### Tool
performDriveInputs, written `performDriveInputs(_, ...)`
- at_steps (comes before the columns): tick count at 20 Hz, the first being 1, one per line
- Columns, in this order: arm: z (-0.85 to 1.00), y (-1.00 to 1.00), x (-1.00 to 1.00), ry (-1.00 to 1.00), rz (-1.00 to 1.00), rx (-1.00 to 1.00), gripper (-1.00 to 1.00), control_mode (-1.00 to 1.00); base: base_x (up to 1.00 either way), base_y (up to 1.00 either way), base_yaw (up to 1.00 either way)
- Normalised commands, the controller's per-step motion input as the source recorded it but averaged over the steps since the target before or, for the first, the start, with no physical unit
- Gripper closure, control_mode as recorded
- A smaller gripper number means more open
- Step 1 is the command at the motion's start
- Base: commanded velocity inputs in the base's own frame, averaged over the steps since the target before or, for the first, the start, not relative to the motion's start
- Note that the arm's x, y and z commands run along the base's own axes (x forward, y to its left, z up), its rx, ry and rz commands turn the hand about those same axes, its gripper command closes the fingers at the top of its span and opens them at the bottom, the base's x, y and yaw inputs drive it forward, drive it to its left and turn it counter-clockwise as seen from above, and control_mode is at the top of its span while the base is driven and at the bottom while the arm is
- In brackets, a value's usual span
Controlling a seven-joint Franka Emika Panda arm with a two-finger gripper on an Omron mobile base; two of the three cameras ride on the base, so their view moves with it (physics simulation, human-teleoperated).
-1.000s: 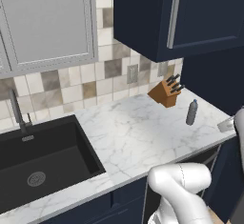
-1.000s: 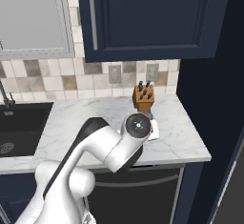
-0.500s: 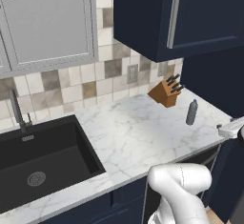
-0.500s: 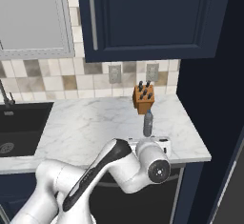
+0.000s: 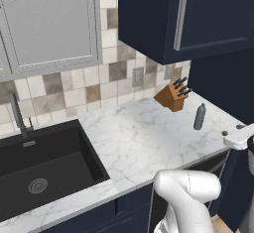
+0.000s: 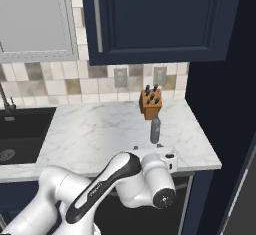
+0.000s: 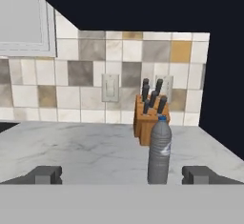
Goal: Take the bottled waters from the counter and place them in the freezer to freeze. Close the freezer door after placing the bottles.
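1 bottle point(image 7: 159, 150) stood upright on the counter point(image 7: 86, 147), just in front of the knife block point(image 7: 148, 118) near the tiled wall. In the hand view the gripper point(image 7: 123, 174) faced it with jaws spread wide and holding nothing, the bottle right of centre between the 2 fingertips point(image 7: 45, 174). The left base view showed the sink point(image 5: 44, 165) and faucet point(image 5: 19, 119), well apart from the bottle point(image 5: 199, 117). The right base view showed the bottle point(image 6: 155, 129) just beyond the arm's wrist.

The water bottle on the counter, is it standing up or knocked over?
Upright: the water bottle stands on its base on the counter, cap on top, before the knife block.
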Motion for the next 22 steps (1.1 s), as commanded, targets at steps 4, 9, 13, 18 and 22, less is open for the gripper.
performDriveInputs(4,0.0,0.0,0.22,0.0,0.0,0.0,-1.0,-1.0,0.0,0.0,0.0)
performDriveInputs(9,-0.06,0.0,0.53,0.03,0.0,0.0,-1.0,-1.0,0.0,0.0,0.0)
performDriveInputs(13,-0.09,0.0,0.53,0.01,0.0,0.0,-1.0,-1.0,0.0,0.0,0.0)
performDriveInputs(18,-0.06,0.0,0.44,0.0,0.0,0.0,-1.0,-1.0,0.0,0.0,0.0)
performDriveInputs(22,-0.03,0.0,0.44,0.0,0.0,0.0,-1.0,-1.0,0.0,0.0,0.0)
